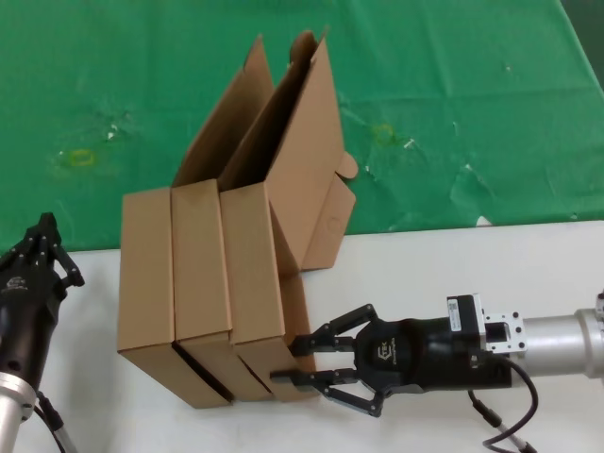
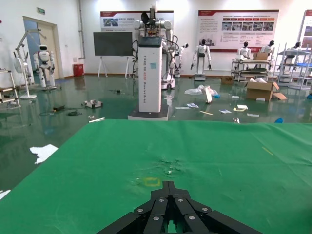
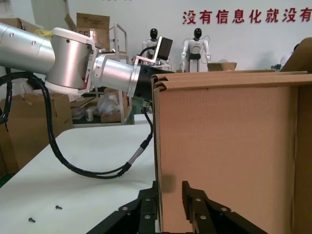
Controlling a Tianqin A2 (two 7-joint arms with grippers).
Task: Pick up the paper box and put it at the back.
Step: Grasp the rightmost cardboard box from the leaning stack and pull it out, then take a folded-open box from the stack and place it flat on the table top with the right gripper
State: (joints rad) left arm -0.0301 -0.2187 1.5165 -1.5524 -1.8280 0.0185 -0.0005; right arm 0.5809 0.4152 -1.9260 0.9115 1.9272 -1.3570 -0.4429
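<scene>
Paper box [image 1: 255,283], rightmost of three standing side by side on the white surface [image 1: 472,274], its long axis running toward the green cloth [image 1: 453,94], is straddled at its near end by the right pincer [image 1: 307,363], narrowly open.

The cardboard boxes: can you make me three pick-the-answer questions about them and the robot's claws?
1. Where is the right gripper?
A. at the near end of the paper box
B. over the green cloth
C. beside the left gripper

2. How many brown boxes stand side by side?
A. one
B. three
C. five

3. How do the right gripper's jaws stand?
A. shut, empty
B. spread on either side of the box wall
C. out of sight

Answers: 1 A, head view shows it at the rightmost box's near corner. 2 B, three tops show. 3 B, right wrist view shows a jaw each side.
</scene>
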